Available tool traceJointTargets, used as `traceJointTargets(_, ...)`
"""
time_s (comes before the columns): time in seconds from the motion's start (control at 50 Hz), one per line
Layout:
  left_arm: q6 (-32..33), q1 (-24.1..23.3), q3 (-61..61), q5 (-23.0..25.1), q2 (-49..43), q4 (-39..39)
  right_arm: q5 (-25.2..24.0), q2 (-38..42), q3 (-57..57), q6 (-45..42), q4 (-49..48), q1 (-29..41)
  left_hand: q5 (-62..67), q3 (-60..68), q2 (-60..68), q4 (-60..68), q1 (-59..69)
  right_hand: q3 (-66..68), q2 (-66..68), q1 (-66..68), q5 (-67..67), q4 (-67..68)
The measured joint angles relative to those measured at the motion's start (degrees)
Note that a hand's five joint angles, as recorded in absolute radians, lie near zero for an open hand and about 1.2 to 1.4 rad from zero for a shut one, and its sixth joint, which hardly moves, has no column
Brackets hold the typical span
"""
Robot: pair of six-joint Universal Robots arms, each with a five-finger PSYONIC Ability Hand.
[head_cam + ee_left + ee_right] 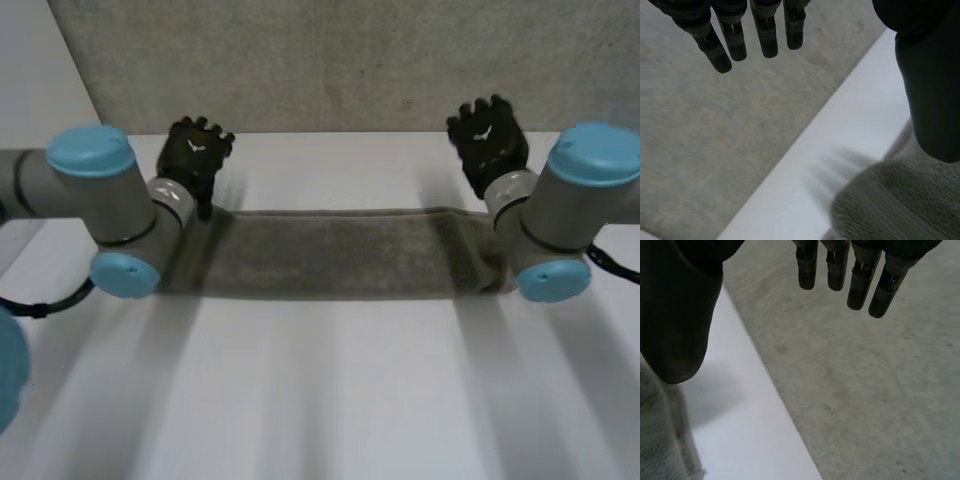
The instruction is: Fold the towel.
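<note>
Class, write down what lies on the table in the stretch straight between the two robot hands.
Head view: bare white table between the left robot hand and the right robot hand; the towel lies nearer the robot.

Towel (330, 255) ends hiding behind left arm (110, 215) and right arm (565, 215) in head view. In wrist views, left hand (930, 90) thumb and right hand (675, 315) thumb each covering part of towel, picture edges cutting off the rest.

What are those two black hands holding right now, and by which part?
Nothing. The left hand and the right hand are both open, near the far corners of the grey towel, which lies in a long strip on the white table.
</note>
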Motion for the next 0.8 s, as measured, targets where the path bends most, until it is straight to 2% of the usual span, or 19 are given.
traceJointTargets(0.14, -0.94, 0.64, -11.68, -0.37, 11.37, 0.44, 1.00, -13.15, 11.43, 8.11, 2.43, -0.29, -0.16, -0.01, 0.00, 0.00, -0.16, 0.00, 0.00, -0.21, 0.00, 0.00)
traceJointTargets(0.3, -1.69, 1.21, -26.83, 0.17, 20.58, 3.79, 0.41, -19.84, 20.47, 12.22, 11.32, -2.23, -0.24, -0.10, -0.22, 0.00, -0.27, 0.73, 0.44, 0.99, 1.19, 0.27)
traceJointTargets(0.4, -1.72, 1.55, -35.25, 0.31, 24.87, 7.49, -0.02, -19.73, 23.03, 13.05, 15.98, -4.05, -0.26, -0.28, -0.22, 0.00, -0.30, 9.99, 9.62, 9.43, 10.57, 9.04)
traceJointTargets(0.52, -1.68, 1.65, -41.41, 0.32, 27.77, 10.59, -0.55, -16.60, 24.97, 13.53, 17.13, -6.19, -0.27, -0.29, -0.22, 0.00, -0.30, 18.31, 17.81, 18.17, 18.74, 17.38)
traceJointTargets(0.8, -2.07, 1.36, -43.96, 0.22, 28.16, 11.32, -1.08, -6.61, 23.66, 14.07, 12.31, -8.05, -0.27, -0.29, -0.22, 0.00, -0.30, 19.16, 18.47, 19.40, 19.85, 18.15)
